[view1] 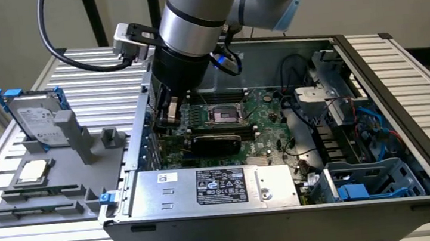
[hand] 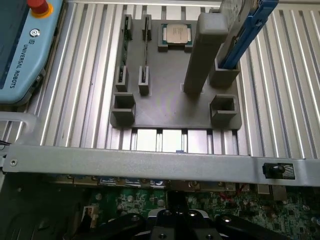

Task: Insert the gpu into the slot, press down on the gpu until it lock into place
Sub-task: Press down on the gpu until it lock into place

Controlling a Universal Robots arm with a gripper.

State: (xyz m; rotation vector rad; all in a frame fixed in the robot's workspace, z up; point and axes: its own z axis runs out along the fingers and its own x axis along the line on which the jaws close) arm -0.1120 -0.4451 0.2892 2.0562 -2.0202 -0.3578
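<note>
Gripper (hand: 181,227) low over the green motherboard (view1: 223,116), inside the open computer case (view1: 376,133); cannot tell whether fingers are apart or together. Arm (view1: 188,21) comes down steeply at the case's wall nearest the grey parts tray (view1: 52,173). Black card (view1: 214,143) lies flat on the motherboard, long axis parallel to the silver power supply (view1: 214,186), just beside it, near the gripper.

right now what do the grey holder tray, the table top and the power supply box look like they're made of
The grey holder tray looks like matte moulded or printed plastic: uniform dull grey, no glare. The table top seems brushed aluminium: ribbed slats with bright streaks. The power supply box looks like bare sheet steel: pale silver panels, a printed label and a screw.
</note>
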